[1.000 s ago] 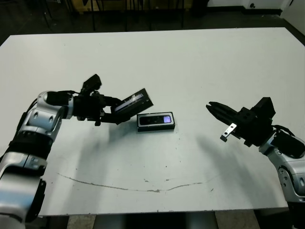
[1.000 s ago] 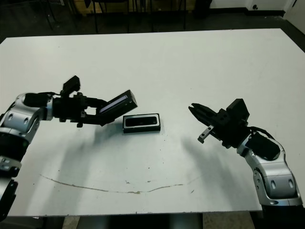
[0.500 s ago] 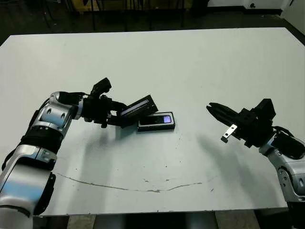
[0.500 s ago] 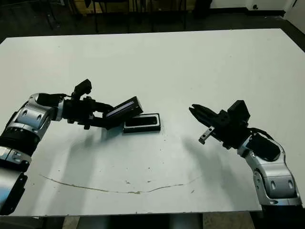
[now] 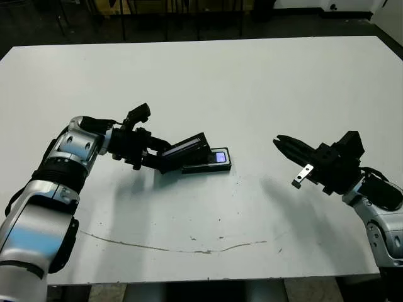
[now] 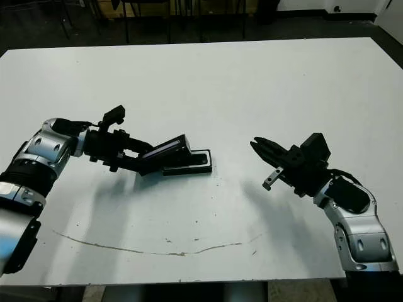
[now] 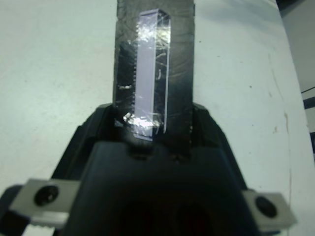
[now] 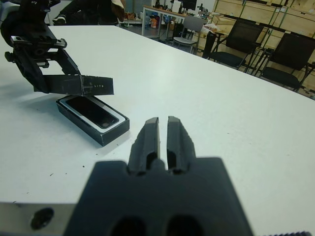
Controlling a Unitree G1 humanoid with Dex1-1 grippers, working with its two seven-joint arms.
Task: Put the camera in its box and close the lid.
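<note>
From the head, the left gripper point(image 5: 158, 160) has carried the lid point(image 5: 186, 150) lower, tilted over the box point(image 5: 208, 166) holding the camera point(image 5: 219, 157). Its wrist shows fingers clamped on that stiff, light slab's end. The right gripper point(image 8: 163, 139) idles, nearly closed, empty.

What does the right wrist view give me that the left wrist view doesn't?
Only the right wrist view shows the box with the camera lying in it, the lid held tilted over its far end, not yet down, the right gripper shut and empty, and chairs beyond the table. Only the left wrist view shows the pale strip on the lid's face up close. Both show the lid clamped in the left gripper.
</note>
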